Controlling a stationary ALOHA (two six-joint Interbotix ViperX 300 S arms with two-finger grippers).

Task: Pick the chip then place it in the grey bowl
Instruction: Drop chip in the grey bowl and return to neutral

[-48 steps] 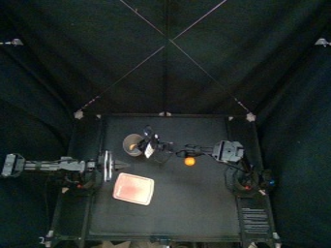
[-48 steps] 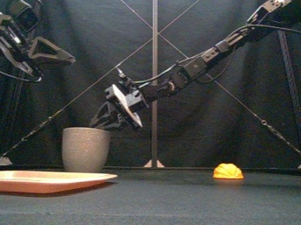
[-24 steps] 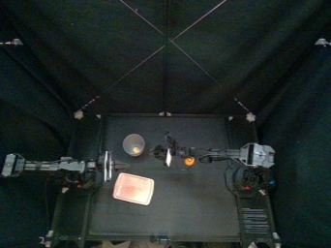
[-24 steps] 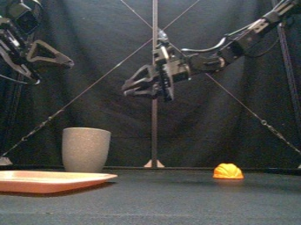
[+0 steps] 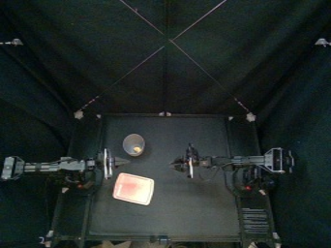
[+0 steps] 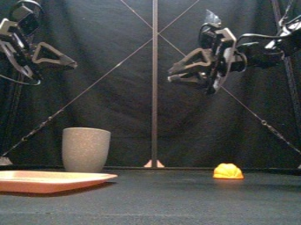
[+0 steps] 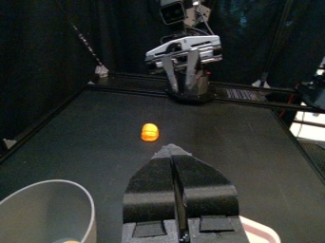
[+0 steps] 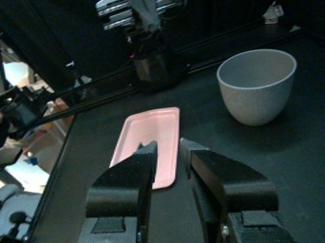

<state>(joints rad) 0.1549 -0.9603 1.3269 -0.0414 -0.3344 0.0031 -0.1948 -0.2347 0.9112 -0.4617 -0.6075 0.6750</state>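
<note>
At the far left, the left gripper [image 7: 174, 152] is held high over the table's [image 6: 153, 198] left edge with its jaws pressed together on nothing, well apart from the work. Next to the right, the pink tray [image 5: 134, 188] lies flat with nothing on it. Behind it the grey cup [image 6: 84, 148] stands upright, and the left wrist view shows a small yellow-orange item inside it. Right of the cup, the right gripper [image 8: 168, 150] is raised well above the table, its jaws parted by a narrow gap and nothing held. Furthest right, the orange chip [image 6: 228, 171] rests on the bare table. It is low and domed, wider than tall, and lies far below that gripper and slightly to its right. In the top view it is hidden under the gripper. The right arm is judged much the nearer, so a descent onto the chip is needed, followed by a carry leftward to the cup.
</note>
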